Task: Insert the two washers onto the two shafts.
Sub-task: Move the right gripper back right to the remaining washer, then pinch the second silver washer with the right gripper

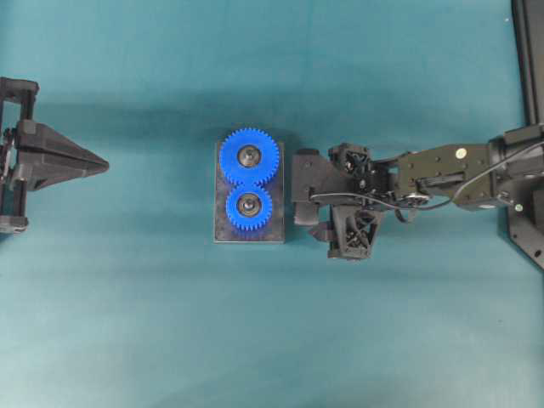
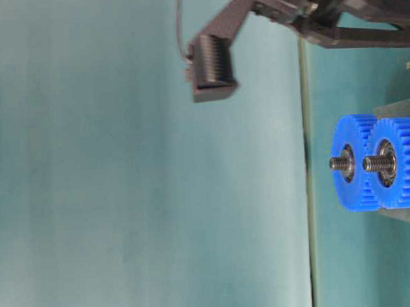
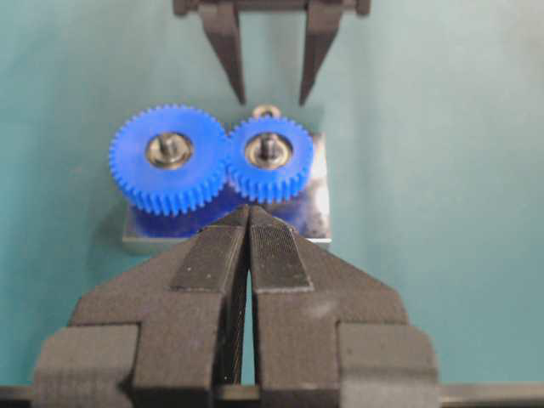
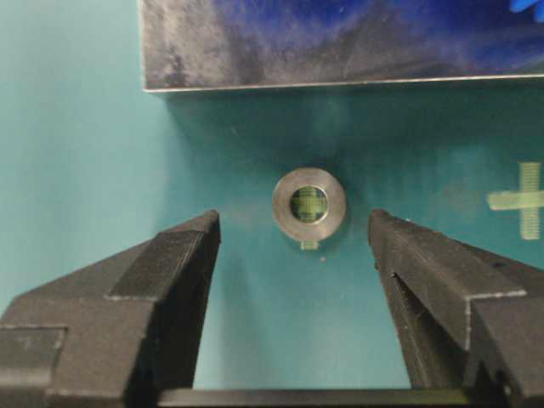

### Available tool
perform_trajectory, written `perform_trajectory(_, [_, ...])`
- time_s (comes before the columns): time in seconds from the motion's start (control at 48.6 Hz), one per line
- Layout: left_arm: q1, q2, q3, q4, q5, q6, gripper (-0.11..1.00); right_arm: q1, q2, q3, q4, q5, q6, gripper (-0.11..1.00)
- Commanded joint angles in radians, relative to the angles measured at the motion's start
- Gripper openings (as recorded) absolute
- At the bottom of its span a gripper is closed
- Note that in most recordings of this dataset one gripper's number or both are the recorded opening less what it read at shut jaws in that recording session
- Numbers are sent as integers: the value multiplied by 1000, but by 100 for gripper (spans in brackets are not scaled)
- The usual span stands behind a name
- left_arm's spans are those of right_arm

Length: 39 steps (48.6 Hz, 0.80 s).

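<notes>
A small silver washer [image 4: 308,204] lies flat on the teal mat, just beside the dark baseplate [image 4: 340,42]. My right gripper [image 4: 293,223] is open, with the washer between and just ahead of its fingertips, not touching them. The washer also shows in the left wrist view [image 3: 266,110], behind the smaller gear. Two blue gears [image 1: 249,155] [image 1: 248,206] sit on the baseplate, each with a threaded shaft [image 2: 338,163] [image 2: 372,163] sticking out of its hub. My left gripper [image 1: 104,164] is shut and empty, far to the left. In the overhead view my right gripper [image 1: 299,195] hides the washer.
A green cross mark [image 4: 520,201] is on the mat right of the washer. A black frame [image 1: 529,51] runs along the right edge of the overhead view. The right wrist camera [image 2: 211,65] shows in the table-level view.
</notes>
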Motion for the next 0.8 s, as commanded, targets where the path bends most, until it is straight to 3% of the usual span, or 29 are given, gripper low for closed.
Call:
perform_trajectory(0.0, [2,3,-29,2,-5,0,0,2,-2,-21,-2,-9,9,71])
perform_trajectory(0.535, [2,3,-29,2,-5,0,0,-12,48,-61,-3,9,11,65])
perform_trajectory(0.658, [2,3,-29,2,-5,0,0,-21,48,-61,-3,40,12,56])
perform_trajectory(0.782, [2,2,-29,2,-5,0,0,-38,46,-67,-3,80,14,35])
